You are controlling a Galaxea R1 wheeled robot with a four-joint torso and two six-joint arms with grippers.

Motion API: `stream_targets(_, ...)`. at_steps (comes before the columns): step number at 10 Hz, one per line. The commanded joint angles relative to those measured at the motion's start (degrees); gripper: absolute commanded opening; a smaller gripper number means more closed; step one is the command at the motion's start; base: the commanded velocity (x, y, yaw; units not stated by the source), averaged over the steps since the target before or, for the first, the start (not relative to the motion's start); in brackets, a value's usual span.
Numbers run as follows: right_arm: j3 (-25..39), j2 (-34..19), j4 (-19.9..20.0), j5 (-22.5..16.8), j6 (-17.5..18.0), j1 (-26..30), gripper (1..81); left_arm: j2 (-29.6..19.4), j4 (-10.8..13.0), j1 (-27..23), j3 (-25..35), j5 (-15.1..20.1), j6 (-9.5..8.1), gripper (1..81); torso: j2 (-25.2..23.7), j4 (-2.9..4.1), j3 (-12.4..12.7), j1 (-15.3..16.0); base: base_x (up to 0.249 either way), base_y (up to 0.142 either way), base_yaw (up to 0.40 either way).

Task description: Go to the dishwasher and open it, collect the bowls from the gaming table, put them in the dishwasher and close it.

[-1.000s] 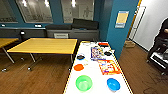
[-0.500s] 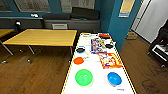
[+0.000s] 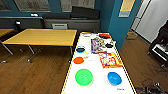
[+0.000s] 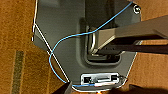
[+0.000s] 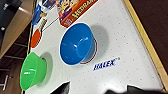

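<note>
The plain yellow rectangular table point(image 3: 40, 37) stands at the left of the head view on a brown wood-grain floor point(image 3: 32, 75), just beside the long narrow white-topped gaming table with pale yellow edging point(image 3: 100, 86). On the gaming table, from left to right, lie a flat orange disc-shaped item point(image 3: 78, 60), a large round green plastic bowl point(image 3: 84, 77), two colourful board-game sheets point(image 3: 110, 60) and a round blue plastic bowl point(image 3: 114, 78); the green and blue bowls sit upright and well apart near the close end. A dark item point(image 3: 80, 49) and a red item point(image 3: 104, 35) lie farther along the top; whether these are bowls cannot be told. In the right wrist view, the blue bowl point(image 5: 76, 44) lies near the camera beside a blue printed logo point(image 5: 106, 64), with the green bowl point(image 5: 32, 70) to the left of it. The state of either pincer cannot be told. Judged from these views, the collecting step is at its start: the bowls rest on the gaming table and none is held, so collecting, loading and closing remain. The dishwasher's state cannot be judged here. The room has dark blue walls point(image 3: 113, 27) and a dark counter point(image 3: 72, 21) at the back.
</note>
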Motion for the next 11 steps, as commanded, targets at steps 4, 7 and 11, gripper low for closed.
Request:
stream_targets(4,-15.99,5.94,13.60,-7.39,0.15,9.61,81.1,1.22,0.01,0.07,-2.45,3.55,0.11,81.1,0.00,0.00,-0.02,0.00,0.000,0.000,0.000)
stream_targets(7,-18.36,8.83,16.41,-9.24,0.15,12.96,81.1,1.74,0.01,0.07,-3.59,3.64,0.11,81.1,0.02,0.00,-0.02,0.02,0.000,0.000,0.000)
stream_targets(11,-26.71,13.85,16.59,-10.29,7.98,13.31,81.1,1.65,0.01,0.07,-3.76,3.82,0.11,81.1,0.06,0.00,-0.04,0.05,0.000,0.000,0.000)
